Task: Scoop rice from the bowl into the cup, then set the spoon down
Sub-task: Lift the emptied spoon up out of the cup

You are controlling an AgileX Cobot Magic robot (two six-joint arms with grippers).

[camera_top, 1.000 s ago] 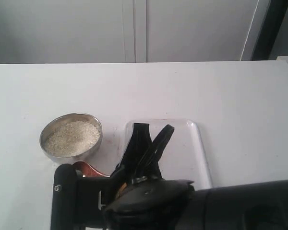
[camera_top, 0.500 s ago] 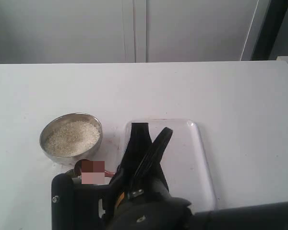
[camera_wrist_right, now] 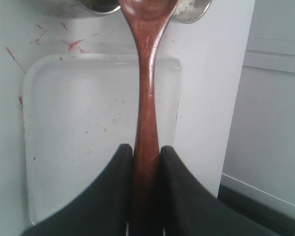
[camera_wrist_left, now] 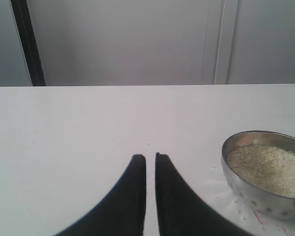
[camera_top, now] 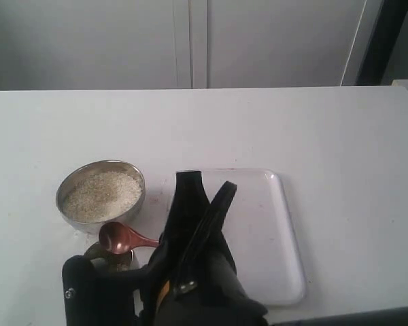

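The steel bowl (camera_top: pixel 100 193) (camera_wrist_left: pixel 265 172) stands at the left, filled with pale rice (camera_top: pixel 102 195) (camera_wrist_left: pixel 268 167). Just in front of it, the reddish-brown wooden spoon (camera_top: pixel 119 238) (camera_wrist_right: pixel 147 98) hovers with its oval bowl over the steel cup (camera_top: pixel 120 261), and I see no rice in the spoon. My right gripper (camera_top: pixel 162 243) (camera_wrist_right: pixel 146 150) is shut on the spoon's handle, above the tray's left part. Left of the bowl, my left gripper (camera_wrist_left: pixel 151 157) is slightly open over the table with nothing between its fingers. The arm hides most of the cup.
A white tray (camera_top: pixel 272 231) (camera_wrist_right: pixel 78 123) lies to the right of the bowl, under the right arm. Red marks (camera_wrist_right: pixel 71 45) and a few stray grains dot the white table (camera_top: pixel 292 129) near the bowl. A grey wall runs behind the table's far edge.
The right arm's bulk has sunk toward the lower edge of the exterior view, uncovering the spoon's bowl and part of the cup below it. The spoon stays in the grip.
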